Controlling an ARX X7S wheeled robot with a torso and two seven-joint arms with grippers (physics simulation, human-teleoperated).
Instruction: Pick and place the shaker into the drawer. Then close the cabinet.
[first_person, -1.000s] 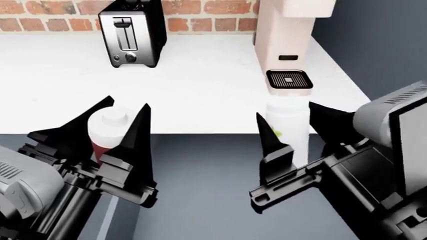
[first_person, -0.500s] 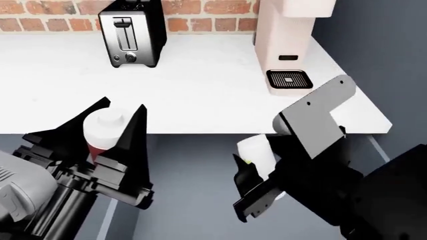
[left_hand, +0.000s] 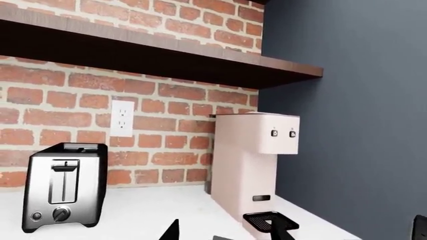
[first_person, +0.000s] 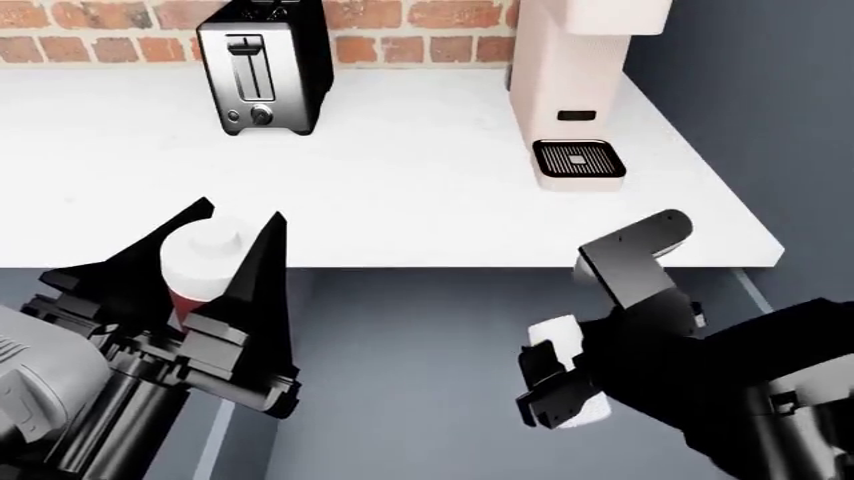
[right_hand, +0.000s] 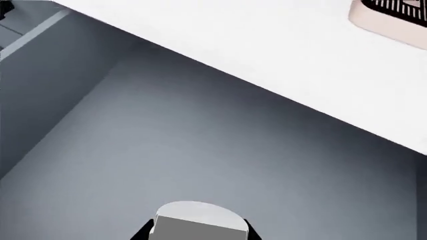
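Holding the dark-red, white-capped shaker (first_person: 198, 262) in left tool (first_person: 200, 275) over blue-grey drawer (right_hand: 200, 150); right tool's (first_person: 567, 385) white cylinder could collide.

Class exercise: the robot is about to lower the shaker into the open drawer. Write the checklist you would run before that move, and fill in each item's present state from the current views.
1. Shaker sits between the left gripper's fingers: ok.
2. Left grip firm enough to carry: cannot tell; contact is not clear in the head view.
3. Drawer open below the countertop edge: ok.
4. Drawer floor free where it shows: ok; its near part is hidden by the arms.
5. Right gripper, holding the white bottle over the drawer, is out of the shaker's way: cannot tell.
6. Toaster and coffee machine stand back on the countertop, clear of both arms: ok.
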